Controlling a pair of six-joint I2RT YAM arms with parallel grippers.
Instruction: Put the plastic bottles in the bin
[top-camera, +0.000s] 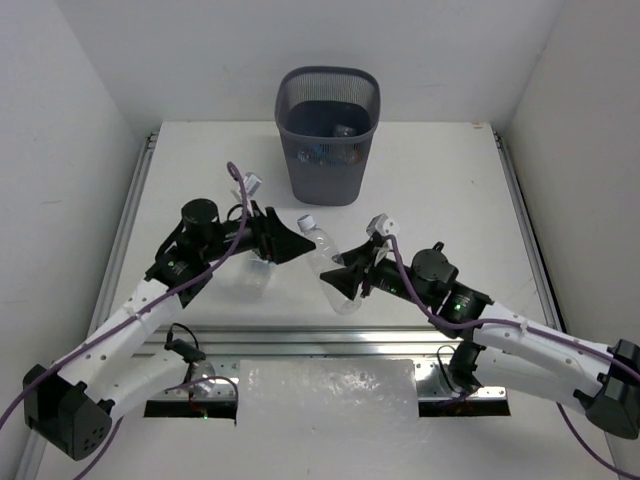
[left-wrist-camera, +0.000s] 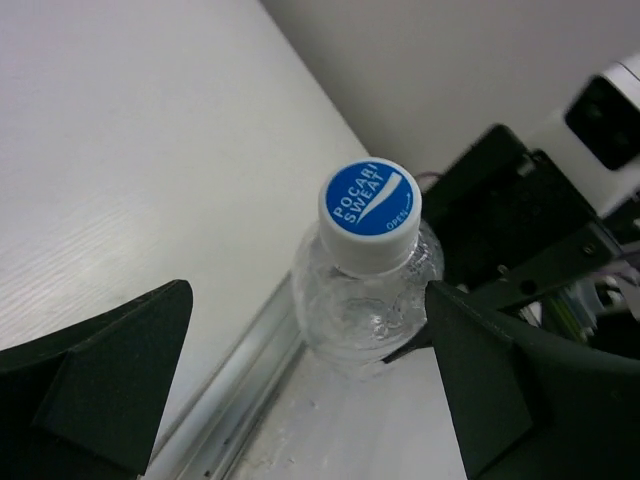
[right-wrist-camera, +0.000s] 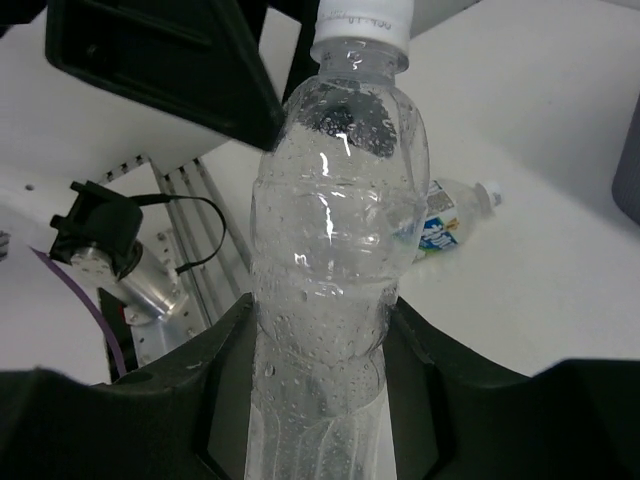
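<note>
My right gripper is shut on a clear crinkly plastic bottle and holds it by its lower body, cap end up and tilted toward the bin. Its cap is white at the side and blue on top. My left gripper is open and empty, right by the cap, one finger to each side of the bottle. A second clear bottle lies under my left arm. A blue-labelled bottle lies on the table. Bottles show dimly inside the bin.
The dark mesh bin stands at the back centre of the white table. A metal rail runs along the near edge, with a translucent sheet in front. White walls close in left, right and back.
</note>
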